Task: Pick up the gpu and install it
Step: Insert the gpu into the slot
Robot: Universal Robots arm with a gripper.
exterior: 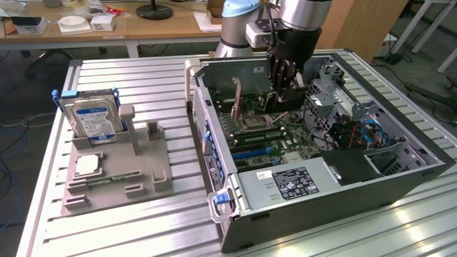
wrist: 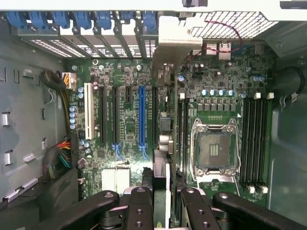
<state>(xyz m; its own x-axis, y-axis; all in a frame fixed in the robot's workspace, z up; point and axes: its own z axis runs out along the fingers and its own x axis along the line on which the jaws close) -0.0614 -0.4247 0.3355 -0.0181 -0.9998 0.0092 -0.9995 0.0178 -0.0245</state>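
The arm (exterior: 239, 21) rises at the far side of the table (exterior: 128, 80), and its wrist hangs straight down over the open computer case (exterior: 400, 187), which lies on its side. The gripper (exterior: 282, 85) points down into the case, about level with its upper rim, above the end of the motherboard (wrist: 124, 96) that is farther from the exterior camera.

The fingers (wrist: 141, 206) are closed from both sides on the gpu (wrist: 164, 127), which the wrist view sees edge-on as a thin strip running away from the gripper. The card stands upright on its long edge. Its pale metal bracket (wrist: 173, 43) is at the far end, a little short of the row of rear slot openings with blue clips (wrist: 84, 19). The card lies alongside the long blue slot (wrist: 142, 115), between that slot and the processor socket (wrist: 214, 148). I cannot tell whether its lower edge touches the board or a slot.

At the exterior view's left, well apart from the case, a grey holder (exterior: 143, 171) sits on the table with the hard drive (exterior: 93, 120) standing in it and a small green memory stick (exterior: 107, 180) lying flat
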